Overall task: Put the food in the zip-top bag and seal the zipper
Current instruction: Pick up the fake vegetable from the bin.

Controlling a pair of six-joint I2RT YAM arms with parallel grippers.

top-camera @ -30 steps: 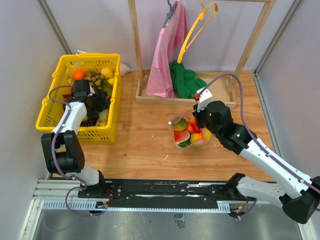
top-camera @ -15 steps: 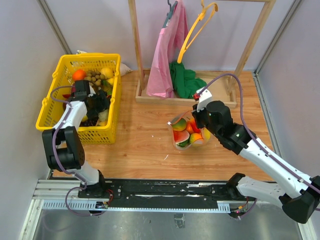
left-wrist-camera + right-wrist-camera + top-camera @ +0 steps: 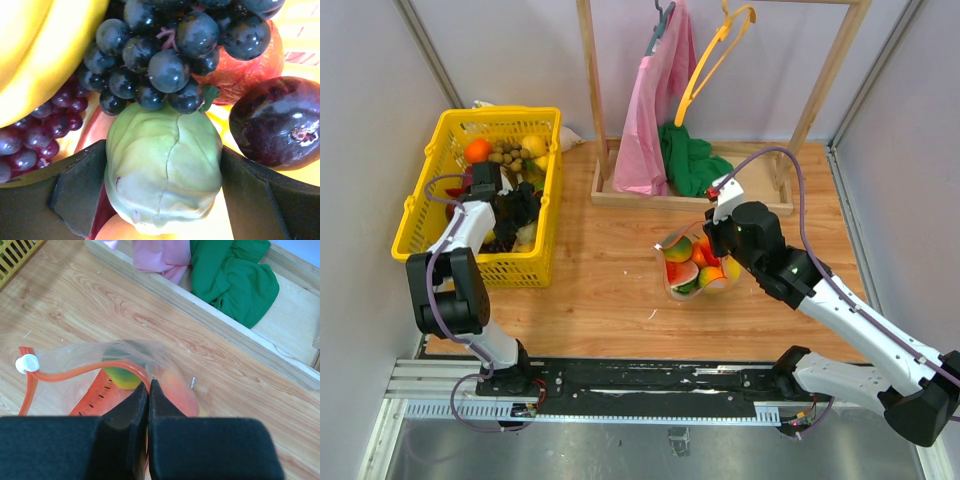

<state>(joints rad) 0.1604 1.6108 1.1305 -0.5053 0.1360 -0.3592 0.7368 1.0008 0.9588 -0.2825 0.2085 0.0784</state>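
My left claw (image 3: pixel 161 162) sits down in the yellow basket (image 3: pixel 428 165) at the far left, open around a pale green round piece (image 3: pixel 165 192) that is wrinkled, with a seam down its face. Dark grapes (image 3: pixel 165 70) touch its top. My right claw (image 3: pixel 149 390) is pinched tight on the zip-top bag (image 3: pixel 82 356) at its mouth, where the thin red-orange zipper (image 3: pixel 47 376) curves. The clear, crinkly bag lies on the wooden surface (image 3: pixel 610 290) right of centre, holding orange, green and red food (image 3: pixel 692 265).
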